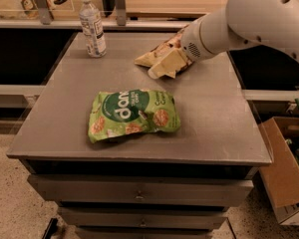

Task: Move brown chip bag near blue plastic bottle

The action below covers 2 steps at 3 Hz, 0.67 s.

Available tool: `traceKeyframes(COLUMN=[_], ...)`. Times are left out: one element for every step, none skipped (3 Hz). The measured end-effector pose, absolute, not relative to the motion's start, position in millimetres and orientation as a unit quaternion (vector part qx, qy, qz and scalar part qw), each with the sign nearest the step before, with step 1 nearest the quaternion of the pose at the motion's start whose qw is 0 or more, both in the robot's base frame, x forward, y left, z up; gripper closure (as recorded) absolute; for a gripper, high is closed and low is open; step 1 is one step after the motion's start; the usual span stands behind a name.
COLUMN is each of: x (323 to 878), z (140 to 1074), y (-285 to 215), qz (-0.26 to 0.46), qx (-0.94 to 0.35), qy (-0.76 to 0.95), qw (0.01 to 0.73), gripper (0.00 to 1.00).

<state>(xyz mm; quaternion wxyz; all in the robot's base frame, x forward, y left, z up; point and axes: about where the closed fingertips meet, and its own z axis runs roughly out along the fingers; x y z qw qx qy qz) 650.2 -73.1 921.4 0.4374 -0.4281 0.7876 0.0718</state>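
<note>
Gripper [183,54]: at the end of the white arm [249,19], which enters from the 2 o'clock corner of the view; it sits low over the tabletop at about 1 o'clock, above the brown chip bag [164,59]. Whether it is wide, narrow or clamped on the bag cannot be told, as the arm's rounded end covers it. Brown chip bag: crinkled, dark brown middle under the arm's end, pale yellow ends pointing toward 9 o'clock and 7 o'clock; it rests on the surface. Blue plastic bottle [92,25]: upright, white cap, pale label with dark print, at the 11 o'clock corner of the tabletop, well apart from the brown chip bag. Green chip bag [133,114]: flat, white lettering, just toward 6 o'clock from the centre of the top, apart from both other items. Grey metal table [224,128]: flat top, drawers below. Cardboard box [281,178]: on the floor at 4 o'clock, open.
</note>
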Motion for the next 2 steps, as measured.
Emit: traceKeyframes(x=[669,688], z=[916,911], y=[-69,-69], qz=[0.068,0.059], qx=[-0.405,-0.398], qy=[0.804,0.809], qw=[0.431,0.428], gripper=[0.0,0.0])
